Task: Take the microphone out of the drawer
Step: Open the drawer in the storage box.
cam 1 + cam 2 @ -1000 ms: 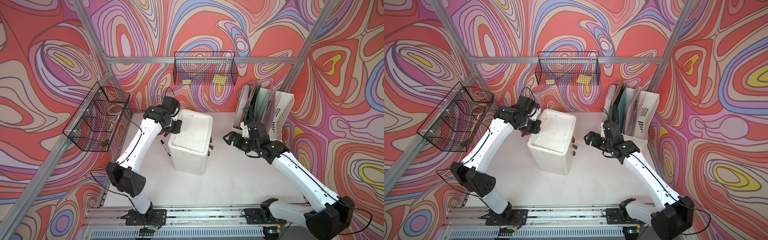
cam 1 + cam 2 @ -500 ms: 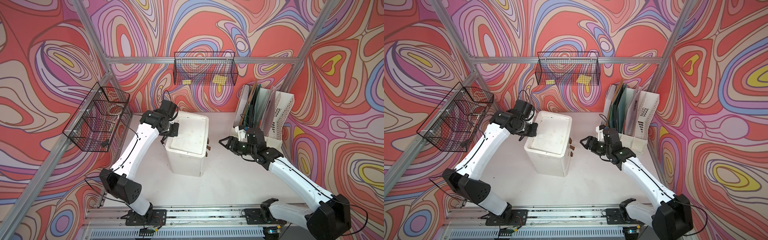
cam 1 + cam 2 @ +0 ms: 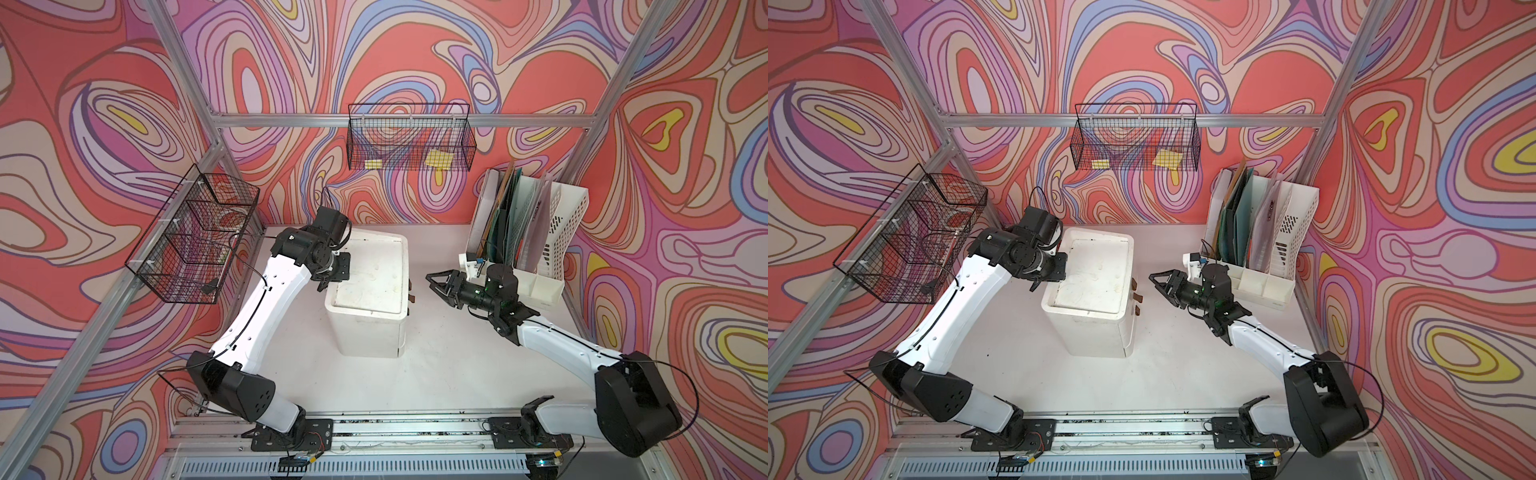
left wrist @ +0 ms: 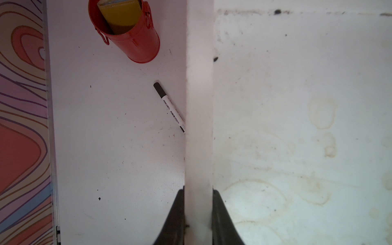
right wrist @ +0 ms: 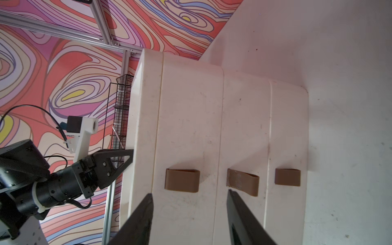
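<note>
Walls (image 3: 395, 50) of swirling red, pink, lilac and blue closed the white desk (image 3: 449, 365) in on three sides, framed by bare aluminium posts (image 3: 183, 56) under soft, even light. A black wire basket (image 3: 195, 241) hung on the side wall outward of the left gripper (image 3: 330, 284). A second wire basket (image 3: 409, 141) hung on the back wall beyond both grippers, and a white file rack (image 3: 557, 232) stood just behind the right gripper (image 3: 433, 284).

The chest (image 5: 191, 127) ahead of the black right gripper (image 5: 189, 193) is white, with three brown handles (image 5: 182, 180). Ahead of the black left gripper (image 4: 198, 189), a red bucket (image 4: 131, 40) holds something yellow, and the marker (image 4: 169, 108) is white with a black cap. The walls (image 3: 124, 124) swirl red, pink, purple, blue and yellow.
</note>
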Tool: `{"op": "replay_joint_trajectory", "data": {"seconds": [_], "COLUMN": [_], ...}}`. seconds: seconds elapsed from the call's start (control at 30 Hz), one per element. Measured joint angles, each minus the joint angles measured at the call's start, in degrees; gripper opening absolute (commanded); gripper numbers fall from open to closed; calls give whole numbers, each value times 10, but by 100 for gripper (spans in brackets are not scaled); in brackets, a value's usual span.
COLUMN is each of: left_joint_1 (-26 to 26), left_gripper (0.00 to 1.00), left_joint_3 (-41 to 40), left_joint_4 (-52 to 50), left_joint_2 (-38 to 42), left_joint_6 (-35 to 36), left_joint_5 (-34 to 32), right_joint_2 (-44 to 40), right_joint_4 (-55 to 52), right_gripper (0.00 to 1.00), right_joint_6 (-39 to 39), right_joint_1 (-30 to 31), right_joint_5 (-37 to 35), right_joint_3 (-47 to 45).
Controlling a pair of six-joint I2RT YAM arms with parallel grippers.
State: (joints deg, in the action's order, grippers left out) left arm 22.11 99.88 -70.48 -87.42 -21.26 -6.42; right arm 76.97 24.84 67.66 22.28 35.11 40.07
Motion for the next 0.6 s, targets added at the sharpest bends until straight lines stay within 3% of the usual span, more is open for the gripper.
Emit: {"op": "replay_joint_trajectory", "data": {"seconds": [0.23, 0.6], "left_joint_1": [0, 0], "left_gripper": [3, 3], "left_joint_3": [0, -2], "left_joint_4": [1, 3], "left_joint_2": [0, 2], "left_joint_6": [-2, -2], "left_joint_5": [0, 0], "right_joint_2": [68, 87], "right_joint_4": [123, 192], "right_gripper": [50, 50], "right_joint_6": [68, 111], "right_joint_1": [22, 44], "right_joint_5": [14, 17], "right_joint_3": [-4, -23]}}
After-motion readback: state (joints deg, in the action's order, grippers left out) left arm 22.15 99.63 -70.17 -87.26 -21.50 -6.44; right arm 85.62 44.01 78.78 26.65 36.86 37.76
